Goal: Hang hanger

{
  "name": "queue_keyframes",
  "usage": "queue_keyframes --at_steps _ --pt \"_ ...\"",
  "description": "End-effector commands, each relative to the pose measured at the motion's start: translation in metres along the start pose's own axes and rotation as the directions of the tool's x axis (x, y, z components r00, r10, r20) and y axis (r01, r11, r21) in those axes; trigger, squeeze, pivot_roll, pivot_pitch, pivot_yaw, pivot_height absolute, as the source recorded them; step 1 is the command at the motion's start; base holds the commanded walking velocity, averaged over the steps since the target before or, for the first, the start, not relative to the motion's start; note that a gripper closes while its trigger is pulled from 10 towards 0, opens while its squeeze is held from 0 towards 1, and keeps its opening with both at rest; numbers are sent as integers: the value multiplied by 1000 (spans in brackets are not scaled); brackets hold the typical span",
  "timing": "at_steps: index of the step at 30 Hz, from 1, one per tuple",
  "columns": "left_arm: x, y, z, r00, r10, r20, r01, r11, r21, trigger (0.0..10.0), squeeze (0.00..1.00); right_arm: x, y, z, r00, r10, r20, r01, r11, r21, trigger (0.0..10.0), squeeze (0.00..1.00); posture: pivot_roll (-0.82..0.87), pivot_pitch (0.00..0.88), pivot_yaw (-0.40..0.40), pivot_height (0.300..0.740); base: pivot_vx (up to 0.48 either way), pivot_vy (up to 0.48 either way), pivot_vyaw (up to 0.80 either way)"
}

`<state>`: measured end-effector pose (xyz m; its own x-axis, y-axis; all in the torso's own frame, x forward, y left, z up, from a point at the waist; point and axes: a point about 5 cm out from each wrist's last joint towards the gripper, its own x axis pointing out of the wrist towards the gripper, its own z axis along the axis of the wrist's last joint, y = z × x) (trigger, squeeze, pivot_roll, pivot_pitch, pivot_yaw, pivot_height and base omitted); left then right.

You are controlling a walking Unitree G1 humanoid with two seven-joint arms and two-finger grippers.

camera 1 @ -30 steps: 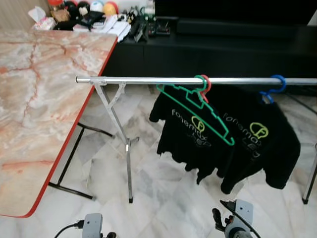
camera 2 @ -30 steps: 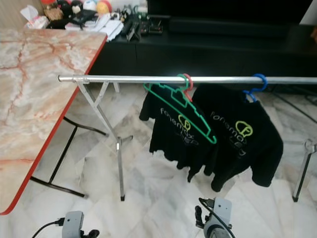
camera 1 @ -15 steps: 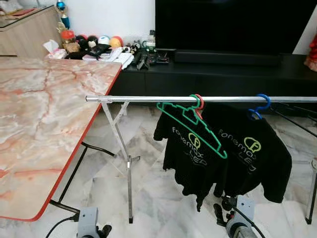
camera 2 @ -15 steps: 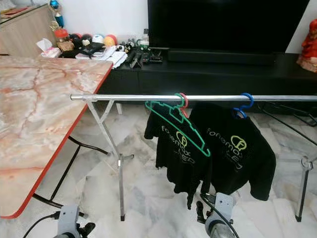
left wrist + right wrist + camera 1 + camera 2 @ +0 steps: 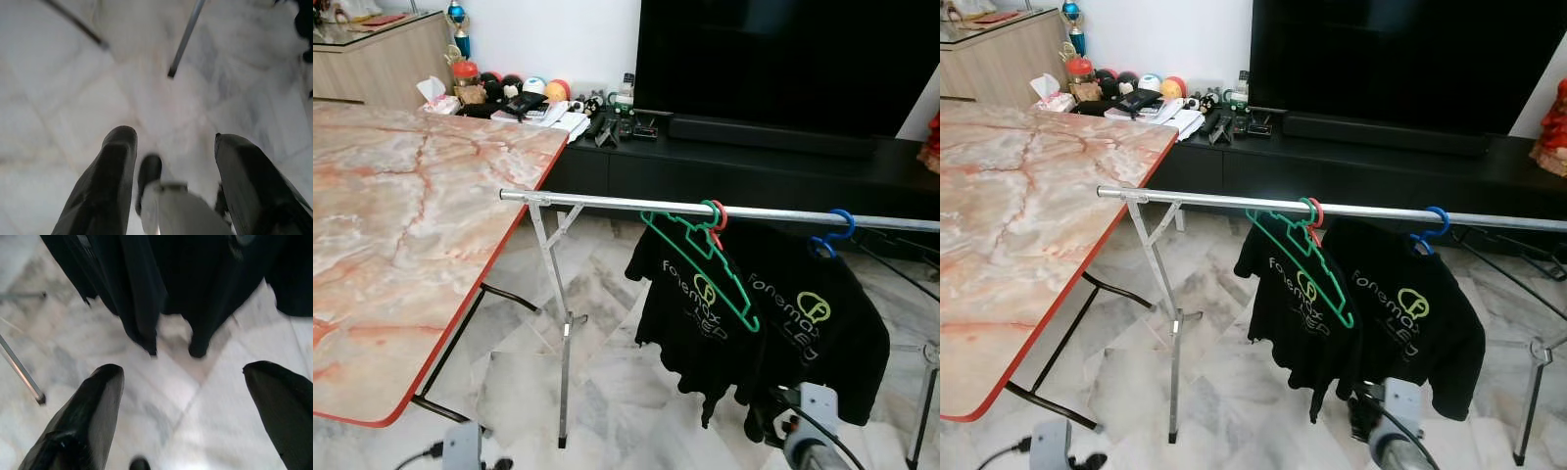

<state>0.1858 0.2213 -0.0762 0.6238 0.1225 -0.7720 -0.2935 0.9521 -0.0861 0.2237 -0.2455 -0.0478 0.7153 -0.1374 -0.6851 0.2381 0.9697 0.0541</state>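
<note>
From the left eye view, a bare green plastic hanger (image 5: 700, 257) hangs by its hook on the long silver metal clothes rail (image 5: 607, 203), about midway along the visible bar, tilted with its far shoulder dropping toward the black printed T-shirt on a red hanger (image 5: 690, 313) just behind it. A second black T-shirt on a blue hanger (image 5: 822, 323) hangs nearer the rail's right end. The pink marble-patterned table with a red edge (image 5: 401, 245) stands to the left, near the rail's left end.

In the right eye view the same rail crosses the frame, and the right gripper (image 5: 1381, 431) sits low in front of the shirts.

The left wrist view shows the left gripper (image 5: 168, 181) with its fingers spread wide and nothing between them, pointing down at white marble floor tiles (image 5: 58, 98).

The right wrist view shows the right gripper's fingers likewise wide apart and empty, in front of the shirts.

The hanger looks already hung; doing this well now means keeping both arms low and clear of the rail so nothing knocks the tilted hook off.
</note>
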Motion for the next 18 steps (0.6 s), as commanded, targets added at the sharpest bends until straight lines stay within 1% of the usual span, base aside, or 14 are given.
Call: queue_keyframes --at_steps 1,8,9,12,13,15,16,17,18 --pt "-2 -1 -11 999 10 -32 -10 1000 -13 10000 0 -3 -5 -12 999 -8 -39 9 1000 17 10000 0 55 0 -85 740 0 0 0" --pt "-5 6 -19 999 15 -43 -16 1000 -14 10000 0 -5 -5 -17 999 5 -50 -4 1000 22 10000 0 46 0 -85 740 0 0 0" --pt "-6 8 -20 999 17 -43 -17 1000 -3 10000 0 -5 -6 -17 999 -4 -52 6 999 37 10000 0 41 0 -82 740 0 0 0" --pt "-7 12 -22 999 28 -43 -29 1000 -7 10000 0 -6 -7 -20 998 -12 -60 15 998 54 10000 0 22 0 -61 740 0 0 0" --pt "-7 13 -21 999 29 -44 -28 1000 5 10000 0 -7 -9 -23 998 -16 -68 21 998 63 10000 0 13 0 -48 740 0 0 0" --pt "-7 14 -21 999 28 -45 -27 1000 14 10000 0 -7 -10 -24 997 -18 -72 23 998 67 10000 0 9 0 -42 740 0 0 0" --pt "-6 12 -18 999 19 -42 -18 1000 24 10000 0 -8 -13 -26 996 -27 -80 33 997 70 10000 0 4 0 -34 740 0 0 0" --pt "-4 8 -14 999 2 -32 -1 999 42 10000 0 -10 -19 -30 995 -44 -92 51 996 75 10000 0 3 0 -28 740 0 0 0" --pt "-4 8 -14 999 2 -32 -1 999 42 10000 0 -10 -19 -30 995 -44 -92 51 996 75 10000 0 3 0 -28 740 0 0 0"
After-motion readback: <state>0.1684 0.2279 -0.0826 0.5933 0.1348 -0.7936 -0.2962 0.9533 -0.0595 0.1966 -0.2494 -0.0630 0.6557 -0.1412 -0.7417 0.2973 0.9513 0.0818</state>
